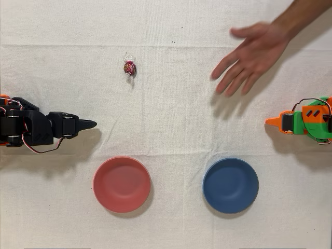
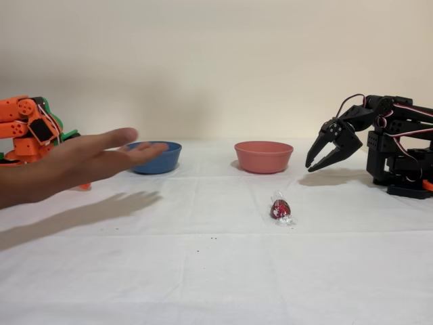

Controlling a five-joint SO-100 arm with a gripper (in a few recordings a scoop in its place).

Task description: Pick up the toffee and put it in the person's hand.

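Observation:
The toffee (image 1: pixel 129 68) (image 2: pixel 279 209), a small dark red sweet in a clear twisted wrapper, lies alone on the white cloth. My black gripper (image 1: pixel 92 124) (image 2: pixel 312 166) hovers low at the left edge of the overhead view, well short of the toffee. Its jaws stand a little apart with nothing between them. The person's hand (image 1: pixel 254 54) (image 2: pixel 95 159) reaches in from the top right of the overhead view, fingers spread, held flat above the cloth.
A red bowl (image 1: pixel 122 184) (image 2: pixel 263 156) and a blue bowl (image 1: pixel 230 185) (image 2: pixel 159 157) sit side by side near the bottom of the overhead view. The idle orange arm (image 1: pixel 306 122) (image 2: pixel 27 128) stands opposite my arm, close to the hand.

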